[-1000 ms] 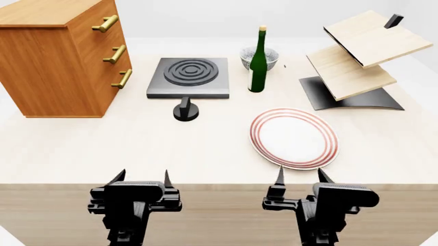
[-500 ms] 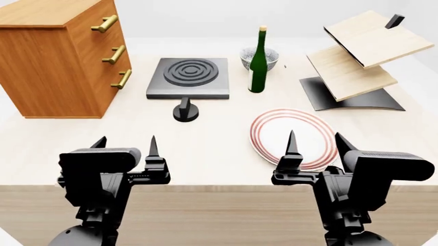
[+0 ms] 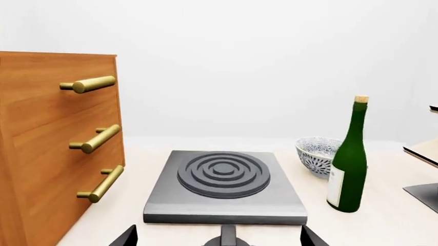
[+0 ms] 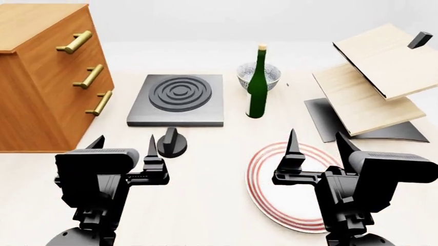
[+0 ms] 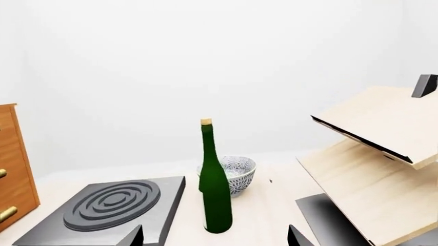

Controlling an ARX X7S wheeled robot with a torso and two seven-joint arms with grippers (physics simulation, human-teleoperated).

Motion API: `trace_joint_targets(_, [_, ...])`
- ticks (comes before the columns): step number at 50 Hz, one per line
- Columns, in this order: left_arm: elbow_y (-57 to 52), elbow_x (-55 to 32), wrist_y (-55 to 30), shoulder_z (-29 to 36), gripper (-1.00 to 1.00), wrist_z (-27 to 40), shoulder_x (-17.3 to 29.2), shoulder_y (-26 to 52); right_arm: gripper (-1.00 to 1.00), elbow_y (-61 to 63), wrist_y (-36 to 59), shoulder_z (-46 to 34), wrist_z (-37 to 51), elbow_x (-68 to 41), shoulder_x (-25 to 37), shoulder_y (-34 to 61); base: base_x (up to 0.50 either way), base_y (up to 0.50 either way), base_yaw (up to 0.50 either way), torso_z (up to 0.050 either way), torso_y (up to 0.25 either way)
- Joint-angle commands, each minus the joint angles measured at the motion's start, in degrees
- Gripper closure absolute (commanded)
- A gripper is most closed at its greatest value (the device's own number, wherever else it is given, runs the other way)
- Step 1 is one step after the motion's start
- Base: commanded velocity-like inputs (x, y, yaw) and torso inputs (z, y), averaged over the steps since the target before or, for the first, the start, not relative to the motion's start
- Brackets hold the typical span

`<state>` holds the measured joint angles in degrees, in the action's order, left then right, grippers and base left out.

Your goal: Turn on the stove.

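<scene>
The stove [image 4: 178,99] is a flat dark grey slab with a dark ring burner, on the table's far left-centre; it also shows in the left wrist view [image 3: 224,186] and the right wrist view [image 5: 110,210]. Its black round knob [image 4: 171,144] stands apart, just in front of the slab, and peeks into the left wrist view [image 3: 228,239]. My left gripper [image 4: 124,145] is open and empty, just left of the knob and near it. My right gripper [image 4: 316,141] is open and empty above the red-ringed plate [image 4: 267,195].
A wooden drawer chest [image 4: 41,77] stands left of the stove. A green bottle [image 4: 257,84] and a patterned bowl [image 4: 260,75] stand right of it. A tilted wooden shelf rack [image 4: 376,87] on a dark base is at the far right.
The view has shifted forward and both grippers have advanced over the table. The left gripper has come up beside the knob. Both stay open.
</scene>
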<state>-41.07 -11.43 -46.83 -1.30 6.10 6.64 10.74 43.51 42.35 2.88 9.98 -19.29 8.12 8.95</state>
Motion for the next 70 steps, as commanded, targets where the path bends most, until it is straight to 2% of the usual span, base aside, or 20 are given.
trace_joint_targets(1, [0.1, -0.46, 0.84, 0.15, -1.0, 0.68, 0.61, -0.2, -1.0, 0.13, -0.17, -0.34, 0.56, -0.65, 0.45, -0.01, 0.5, -0.07, 0.0, 0.0, 0.0])
trace_joint_targets(8, [-0.04, -1.07, 0.58, 0.18, -1.0, 0.97, 0.86, -0.22, -1.0, -0.17, -1.16, -0.73, 0.68, -0.63, 0.79, -0.39, 0.5, -0.07, 0.0, 0.0, 0.0])
trace_joint_targets(14, [1.42, -1.38, 2.02, 0.13, -1.0, 1.08, 0.82, -0.57, -1.0, -0.17, -3.45, -1.27, 0.76, 0.11, 1.06, -1.32, 0.03, 0.0, 0.0, 0.0, 0.003])
trace_joint_targets(20, [5.82, -0.39, 7.78, -0.45, -1.0, 0.86, 1.42, -0.41, -1.0, -0.51, -3.76, -2.1, 0.45, 0.03, 1.64, -1.99, 0.0, 0.0, 0.0, 0.0, 0.0])
trace_joint_targets(21, [14.41, 8.21, 16.37, 0.74, -1.0, 8.3, 3.46, 8.19, -1.0, -2.8, -6.25, -2.69, -0.21, 1.15, 1.87, -3.51, 0.0, 0.0, 0.0, 0.0, 0.0])
trace_joint_targets(22, [23.01, 14.81, 24.97, -4.62, -1.0, 4.53, 0.35, 10.99, -1.0, -2.73, -6.21, -2.73, -0.16, 1.13, 1.96, -3.51, 0.0, 0.0, 0.0, 0.0, 0.0])
trace_joint_targets(25, [48.79, 14.52, 48.79, -4.55, -1.0, 4.71, 0.51, 12.05, -1.0, -2.7, -6.24, -2.65, -0.06, 1.0, 2.15, -3.46, 0.0, 0.0, 0.0, 0.0, 0.0])
trace_joint_targets(27, [65.98, 14.41, 48.88, -4.49, -1.0, 4.74, 0.55, 12.06, -1.0, -2.63, -6.23, -2.55, 0.03, 0.83, 2.22, -3.51, 0.0, 0.0, 0.0, 0.0, 0.0])
trace_joint_targets(28, [69.51, 14.39, 48.96, -4.44, -1.0, 4.78, 0.58, 12.08, -1.0, -2.67, -6.33, -2.58, 0.05, 0.82, 2.26, -3.55, 0.0, 0.0, 0.0, 0.0, 0.0])
trace_joint_targets(44, [80.59, 15.8, 56.08, -2.23, -1.0, 6.83, 0.45, 14.36, -1.0, -3.3, -7.35, -3.3, 0.34, 0.39, 2.62, -3.87, 0.0, 0.0, 0.0, 0.0, 0.0])
trace_joint_targets(55, [86.35, 16.1, 58.53, -1.05, -1.0, 7.76, -0.1, 18.12, -1.0, -3.72, -7.93, -3.23, 0.56, -0.17, 2.9, -4.36, 0.0, 0.0, 0.0, 0.0, 0.0])
trace_joint_targets(70, [79.93, 15.83, 52.63, 1.46, -1.0, 6.29, -2.29, 18.69, -1.0, -4.6, -9.52, -3.56, 0.82, -0.12, 3.39, -5.19, 0.0, 0.0, 0.0, 0.0, 0.0])
